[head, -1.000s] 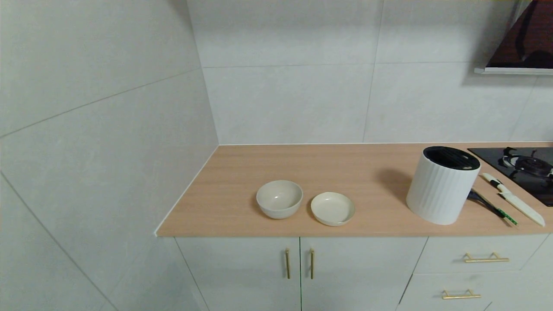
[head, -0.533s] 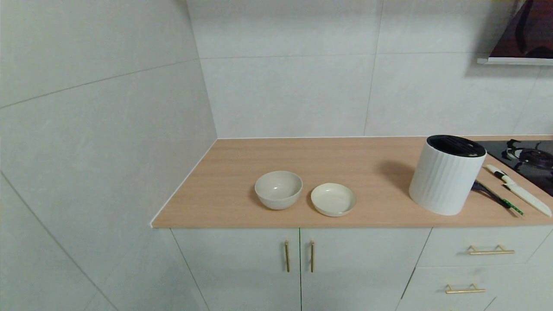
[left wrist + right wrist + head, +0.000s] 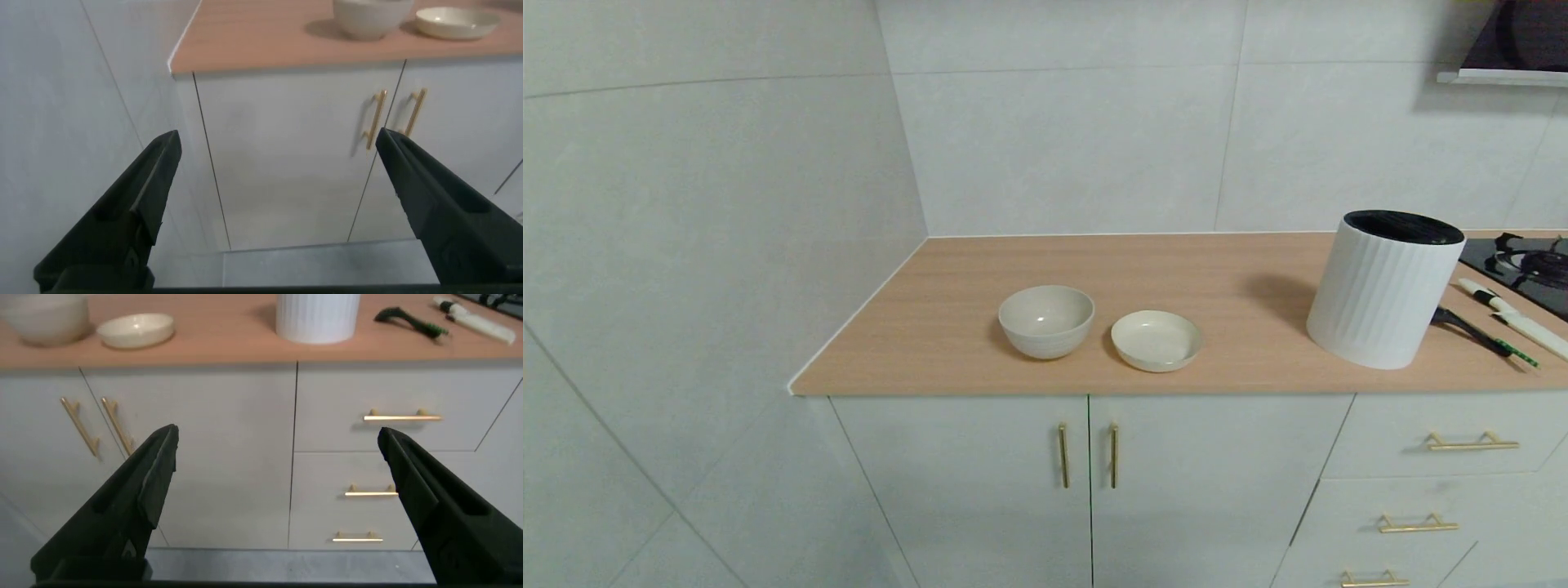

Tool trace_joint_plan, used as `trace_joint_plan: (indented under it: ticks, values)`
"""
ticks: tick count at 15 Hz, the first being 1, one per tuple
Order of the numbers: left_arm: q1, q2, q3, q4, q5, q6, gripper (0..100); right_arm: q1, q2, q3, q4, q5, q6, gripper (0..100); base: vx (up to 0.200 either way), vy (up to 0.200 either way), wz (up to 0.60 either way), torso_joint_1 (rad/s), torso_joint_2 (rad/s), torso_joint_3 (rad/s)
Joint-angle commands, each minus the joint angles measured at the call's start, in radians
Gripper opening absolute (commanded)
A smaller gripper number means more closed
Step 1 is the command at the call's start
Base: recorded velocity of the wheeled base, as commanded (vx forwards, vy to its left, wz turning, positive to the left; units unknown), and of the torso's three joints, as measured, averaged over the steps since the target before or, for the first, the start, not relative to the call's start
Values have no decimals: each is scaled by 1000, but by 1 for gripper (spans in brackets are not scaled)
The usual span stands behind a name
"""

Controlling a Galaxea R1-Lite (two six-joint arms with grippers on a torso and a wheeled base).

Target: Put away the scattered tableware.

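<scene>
A beige bowl [image 3: 1046, 320] and a shallow cream dish [image 3: 1156, 340] sit side by side near the front edge of the wooden counter [image 3: 947, 327]. To their right stands a white ribbed holder with a black top [image 3: 1385, 288]. A black-handled utensil [image 3: 1476, 334] and a white knife [image 3: 1515, 318] lie past it. My left gripper [image 3: 278, 204] is open, low in front of the cabinet doors, with the bowl [image 3: 372, 15] and dish [image 3: 457, 22] above it. My right gripper [image 3: 278, 498] is open too, before the drawers, below the holder [image 3: 317, 316].
White cabinet doors with gold handles [image 3: 1088, 455] sit under the counter, and drawers [image 3: 1470, 443] to the right. A tiled wall [image 3: 686, 245] closes the left side. A black gas hob [image 3: 1527, 269] lies at the far right under a hood [image 3: 1511, 45].
The whole head view has shifted: the counter and its objects sit higher and more of the cabinets shows, so the camera has moved. The tableware itself has not moved on the counter.
</scene>
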Motion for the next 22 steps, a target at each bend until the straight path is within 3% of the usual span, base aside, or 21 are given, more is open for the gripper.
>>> trace_joint_plan:
  ticks: [1, 22]
  values:
    - [0, 0, 0, 0, 0, 0, 100, 0, 1, 0, 0, 0, 0, 100, 0, 0, 0, -237, 530, 300]
    - [0, 0, 0, 0, 0, 0, 100, 0, 1, 0, 0, 0, 0, 100, 0, 0, 0, -177, 466, 285]
